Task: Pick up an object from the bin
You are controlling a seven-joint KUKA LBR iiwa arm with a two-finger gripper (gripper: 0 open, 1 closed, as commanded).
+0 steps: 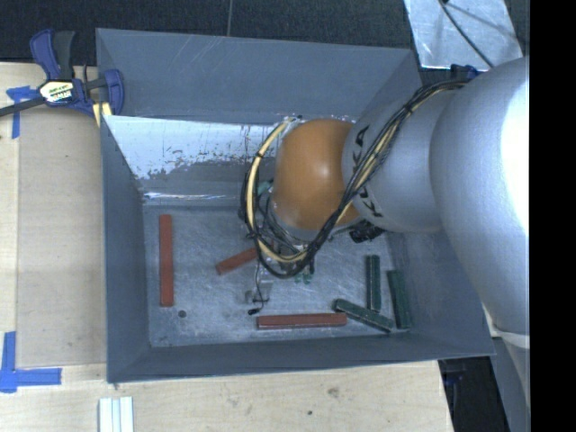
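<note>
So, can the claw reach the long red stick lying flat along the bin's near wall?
Probably yes. The claw hangs close over the left end of the red stick. Nothing lies on it, and the green sticks sit off its right end.

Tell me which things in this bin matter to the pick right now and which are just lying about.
Likely in play: gripper, low in mid-bin; short orange stick to its left; long red stick along the bottom wall, close by.
Lying about: second red stick by the left wall; three green sticks in the right corner.
</note>
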